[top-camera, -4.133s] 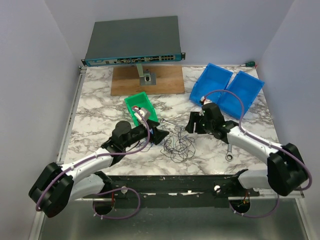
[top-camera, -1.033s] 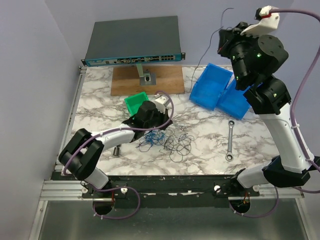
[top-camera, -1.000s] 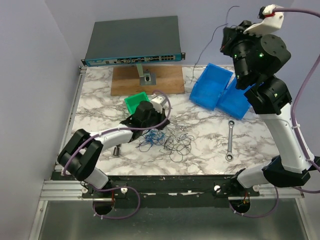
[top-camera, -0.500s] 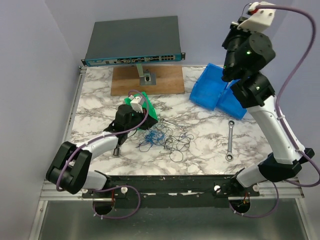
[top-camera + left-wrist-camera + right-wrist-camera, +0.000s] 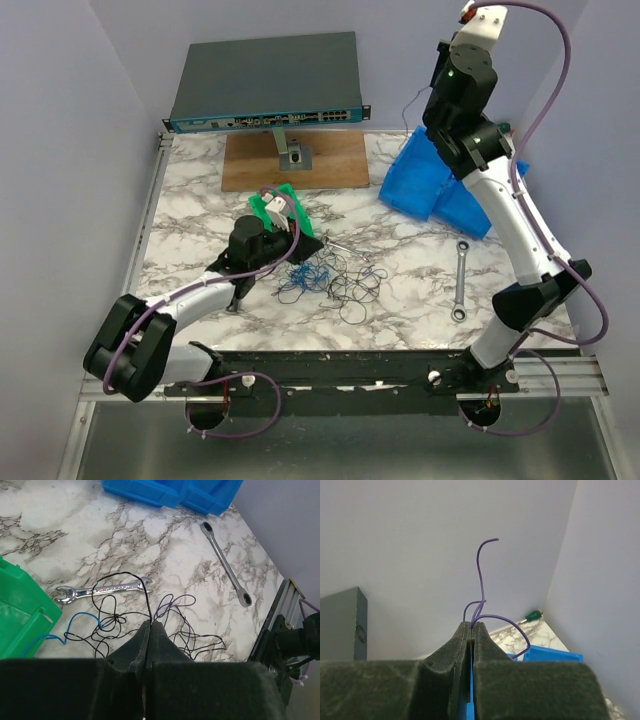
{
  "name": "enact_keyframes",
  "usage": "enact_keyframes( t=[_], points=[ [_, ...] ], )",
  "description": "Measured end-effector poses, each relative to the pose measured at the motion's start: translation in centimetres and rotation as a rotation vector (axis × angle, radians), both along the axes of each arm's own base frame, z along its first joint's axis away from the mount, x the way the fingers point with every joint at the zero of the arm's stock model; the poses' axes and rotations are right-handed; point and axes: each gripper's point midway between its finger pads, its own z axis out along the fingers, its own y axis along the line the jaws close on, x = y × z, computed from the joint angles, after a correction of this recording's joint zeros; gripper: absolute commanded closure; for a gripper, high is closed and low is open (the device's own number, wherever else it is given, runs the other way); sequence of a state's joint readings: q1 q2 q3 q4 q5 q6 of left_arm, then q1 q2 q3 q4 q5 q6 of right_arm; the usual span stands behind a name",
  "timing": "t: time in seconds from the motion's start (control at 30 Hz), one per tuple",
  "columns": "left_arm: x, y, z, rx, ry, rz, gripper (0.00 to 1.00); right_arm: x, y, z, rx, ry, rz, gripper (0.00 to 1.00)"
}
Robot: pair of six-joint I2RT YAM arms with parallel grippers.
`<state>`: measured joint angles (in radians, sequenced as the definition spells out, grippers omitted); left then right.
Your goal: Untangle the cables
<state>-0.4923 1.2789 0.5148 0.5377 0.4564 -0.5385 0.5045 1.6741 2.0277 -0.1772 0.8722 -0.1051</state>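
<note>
The cables [image 5: 335, 283] lie as a loose pile of thin black, blue and purple loops on the marble table [image 5: 190, 210], in front of my left gripper. My left gripper [image 5: 303, 245] is low at the pile's left edge, shut on a black cable [image 5: 149, 605] that rises from its fingertips [image 5: 150, 624]. A blue cable [image 5: 75, 617] curls to its left. My right gripper [image 5: 433, 85] is raised high over the blue bins, shut on a thin purple cable [image 5: 480, 575] that sticks up and loops out of its tips [image 5: 472, 625].
Two blue bins [image 5: 440, 180] stand at the back right and a green bin [image 5: 272, 205] sits beside my left wrist. A ring wrench [image 5: 460, 282] lies right of the pile, a small spanner [image 5: 100, 590] by the cables. A network switch [image 5: 265, 85] and wooden board [image 5: 250, 165] are at the back.
My right arm has swung its wrist right and higher over the blue bins, the purple cable still in its grip. My left gripper has shifted slightly left at the pile and closed.
</note>
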Motion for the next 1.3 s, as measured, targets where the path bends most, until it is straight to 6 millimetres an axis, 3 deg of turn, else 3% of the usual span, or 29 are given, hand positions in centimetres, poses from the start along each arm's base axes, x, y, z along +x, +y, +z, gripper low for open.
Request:
enact_keyframes(
  t=[0.23,0.37,0.5,0.63,0.87,0.97,1.17,1.2,1.27,1.3],
  points=[
    [-0.3,-0.3,0.0,0.005,-0.007,-0.018,1.00,2.7,0.0,-1.0,0.004,0.008,-0.004,0.99],
    [-0.3,-0.3,-0.2,0.010,-0.006,-0.019,1.00,4.6,-0.3,-3.2,0.004,0.041,-0.010,0.99],
    [-0.3,-0.3,-0.5,0.016,-0.001,-0.020,1.00,6.1,-1.7,-6.6,0.017,0.095,-0.025,0.99],
    [-0.3,-0.4,-0.6,0.018,-0.001,-0.023,1.00,7.1,-2.6,-11.8,0.032,0.184,-0.035,0.99],
    [-0.2,-1.1,-0.2,0.024,-0.021,-0.043,1.00,6.7,-4.0,-24.6,0.051,0.425,-0.031,0.99],
    [-0.4,-1.5,-0.1,0.029,-0.028,-0.058,1.00,6.8,-4.4,-27.4,0.074,0.487,-0.028,0.99],
    [-0.9,-1.7,-0.6,0.052,-0.025,-0.076,1.00,9.1,-4.5,-32.8,0.149,0.586,0.006,0.99],
    [-1.0,-1.8,-0.7,0.056,-0.023,-0.078,1.00,9.4,-4.5,-34.1,0.164,0.611,0.017,0.93],
    [-1.1,-1.8,-0.9,0.062,-0.020,-0.082,1.00,9.7,-4.2,-36.3,0.193,0.672,0.055,0.42],
    [-1.2,-1.8,-1.0,0.067,-0.019,-0.086,1.00,9.8,-3.9,-37.2,0.212,0.697,0.077,0.30]
  ],
)
